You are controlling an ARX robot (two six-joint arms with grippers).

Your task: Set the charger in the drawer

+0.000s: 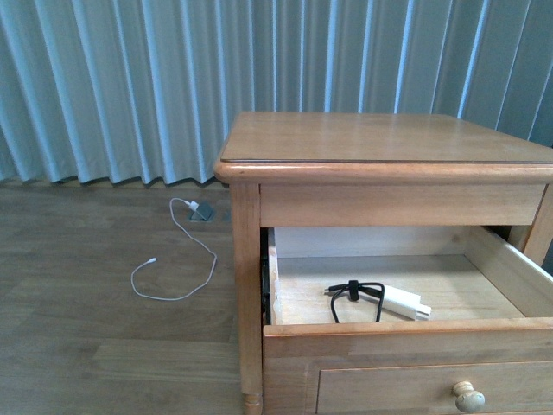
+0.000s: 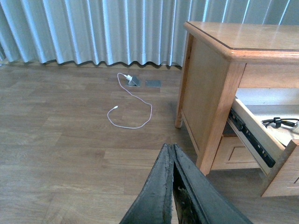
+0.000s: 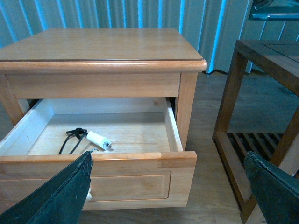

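The charger, a small white brick with a strapped black cable, lies on the pale floor of the drawer, which stands pulled out of the wooden nightstand. The charger also shows inside the drawer in the right wrist view, and its cable in the left wrist view. My right gripper hangs open in front of the drawer front, holding nothing. My left gripper is shut and empty, over the floor to the left of the nightstand. Neither arm appears in the front view.
A thin white cable with a small adapter trails on the wooden floor by the curtain. A dark wooden slatted table stands to the right of the nightstand. The drawer's round pale knob faces me.
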